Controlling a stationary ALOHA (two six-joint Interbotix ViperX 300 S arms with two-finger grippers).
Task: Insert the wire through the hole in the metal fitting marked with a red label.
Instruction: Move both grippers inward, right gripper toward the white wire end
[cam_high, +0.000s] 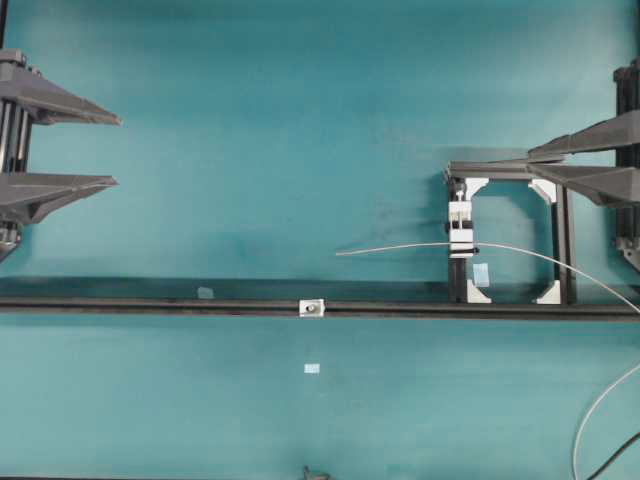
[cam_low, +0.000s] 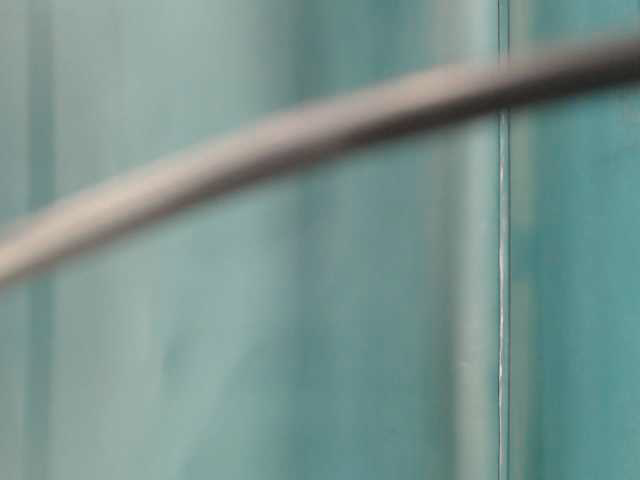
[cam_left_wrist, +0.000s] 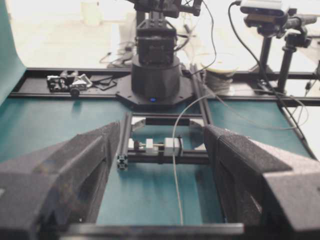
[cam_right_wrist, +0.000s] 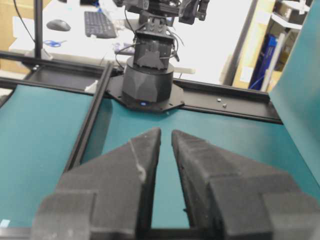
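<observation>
On the far left, the left gripper has its fingers partly open and holds nothing. In the middle, the tiny metal fitting sits on the long black rail. To its right, the thin wire lies across the white clamp block. On the far right, the right gripper is nearly together, holding nothing.
</observation>
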